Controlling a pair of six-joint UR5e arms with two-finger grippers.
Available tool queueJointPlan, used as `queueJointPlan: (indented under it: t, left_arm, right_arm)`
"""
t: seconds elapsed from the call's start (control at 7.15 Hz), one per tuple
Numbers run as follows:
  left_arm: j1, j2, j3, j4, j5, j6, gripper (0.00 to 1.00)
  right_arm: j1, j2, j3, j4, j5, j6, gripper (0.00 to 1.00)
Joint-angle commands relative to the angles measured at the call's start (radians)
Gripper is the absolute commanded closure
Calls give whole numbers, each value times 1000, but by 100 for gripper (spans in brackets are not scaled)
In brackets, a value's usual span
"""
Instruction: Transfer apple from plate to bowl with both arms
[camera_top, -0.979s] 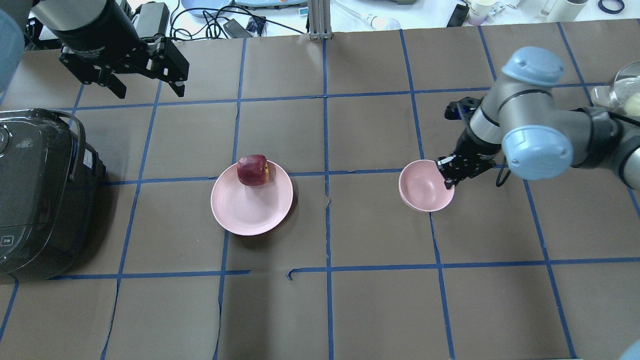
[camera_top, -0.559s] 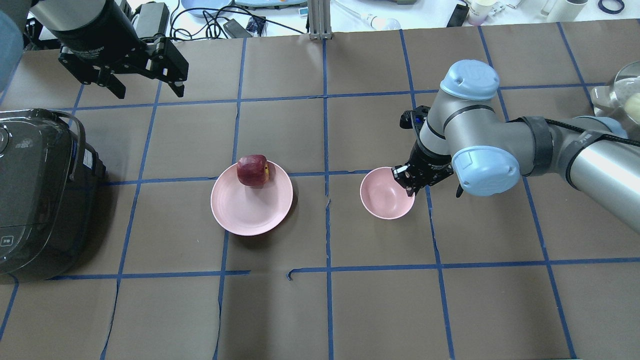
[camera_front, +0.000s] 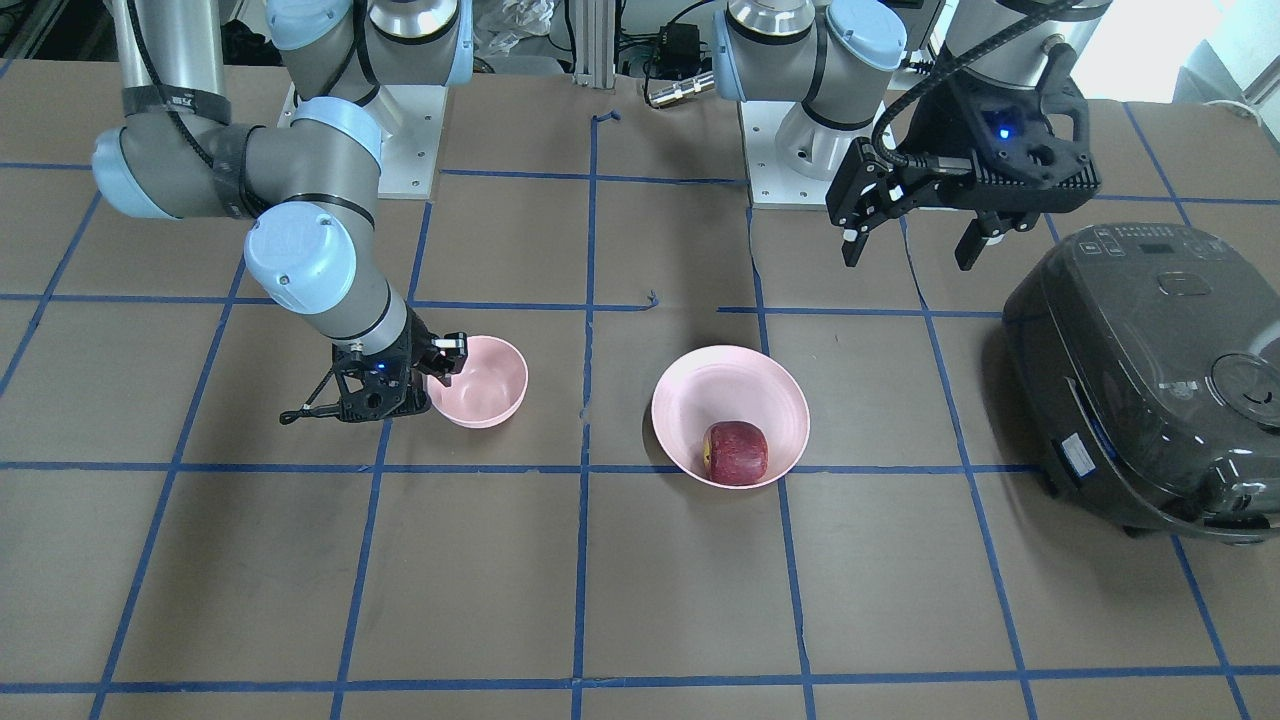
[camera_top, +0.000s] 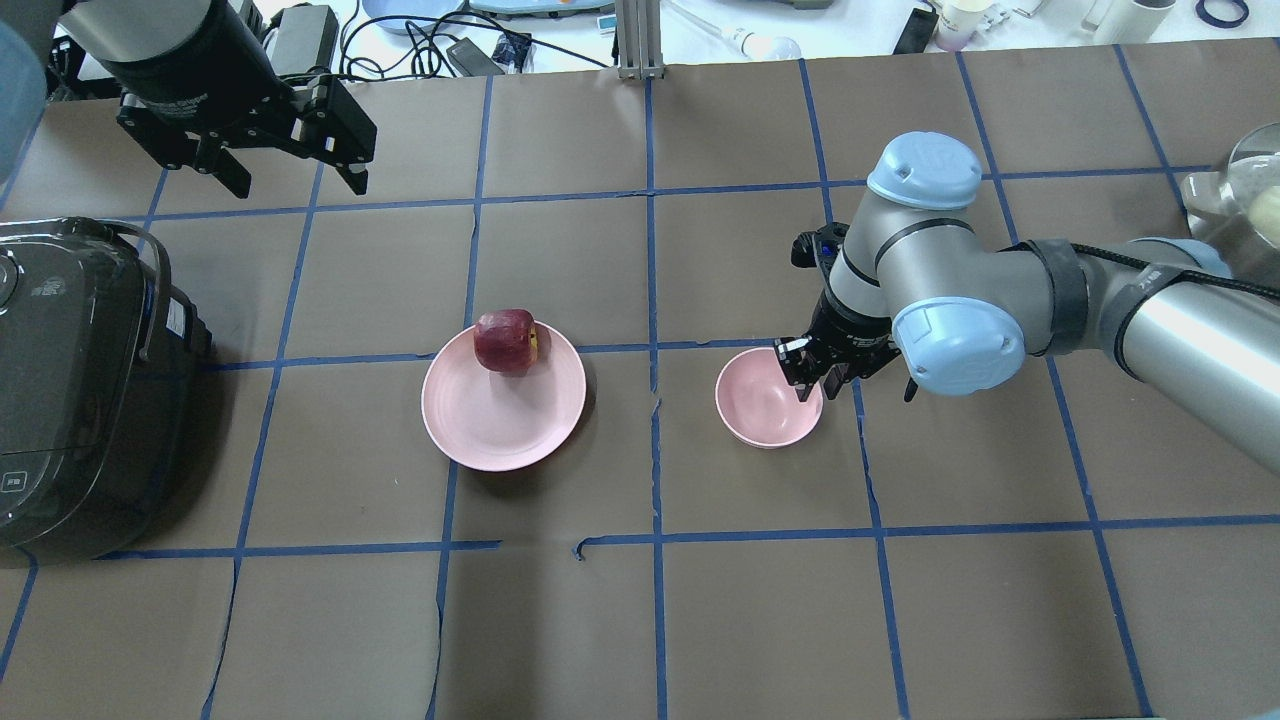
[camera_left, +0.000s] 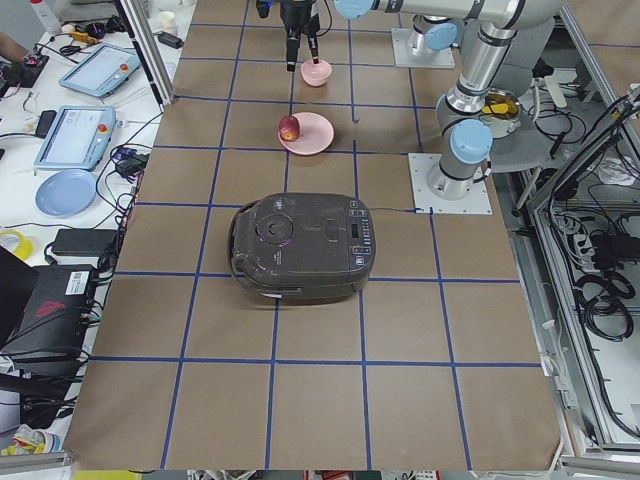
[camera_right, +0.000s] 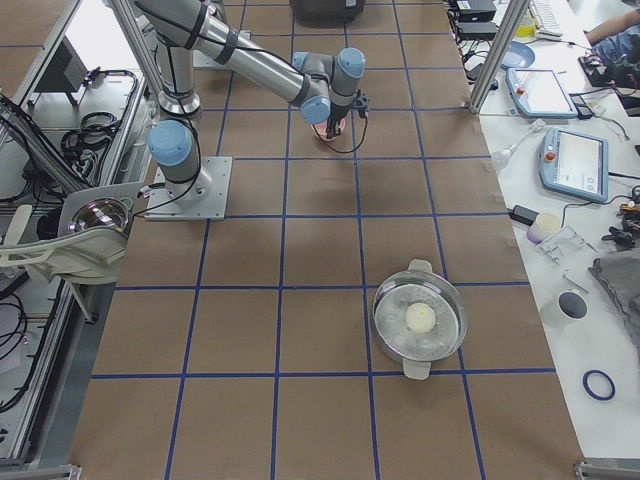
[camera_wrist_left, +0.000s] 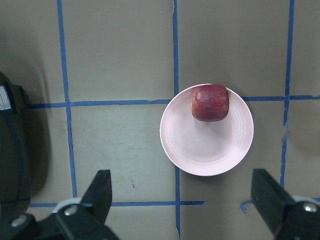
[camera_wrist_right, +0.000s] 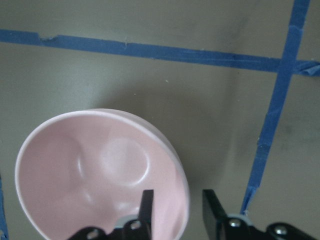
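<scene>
Right claw (camera_top: 810, 375) straddles the bowl (camera_top: 765, 400) rim, opening to release it. Left claw (camera_top: 290, 160) hangs released, well behind the plate (camera_top: 500, 415) carrying the apple (camera_top: 505, 340).

- Apple (camera_top: 506, 340): dark red, blocky, with a yellowish patch on one side; sits at the far rim of the plate.
- Plate (camera_top: 500, 420): wide, shallow, pale pink, flat on the surface.
- Bowl (camera_top: 760, 405): small, deep, pale pink, upright, well apart from the plate; its rim lies between the right end effector's (camera_top: 806, 372) fingers.
</scene>
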Motion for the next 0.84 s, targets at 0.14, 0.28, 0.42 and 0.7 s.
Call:
queueJointPlan:
  t: [0.14, 0.28, 0.42, 0.7]
  left_arm:
    - [5, -15, 14, 2, -4, -19, 0]
    - [-1, -31, 4, 25, -34, -67, 0]
    - [-29, -55, -22, 63, -38, -69, 0]
    - [-56, -116, -149, 177, -36, -70, 0]
  right_arm:
    - [-11, -37, -130, 118, -11, 1, 0]
    - [-16, -37, -246, 244, -41, -1, 0]
    - [-22, -37, -367, 359, -92, -3, 0]
    - [-98, -66, -492, 513, -100, -3, 0]
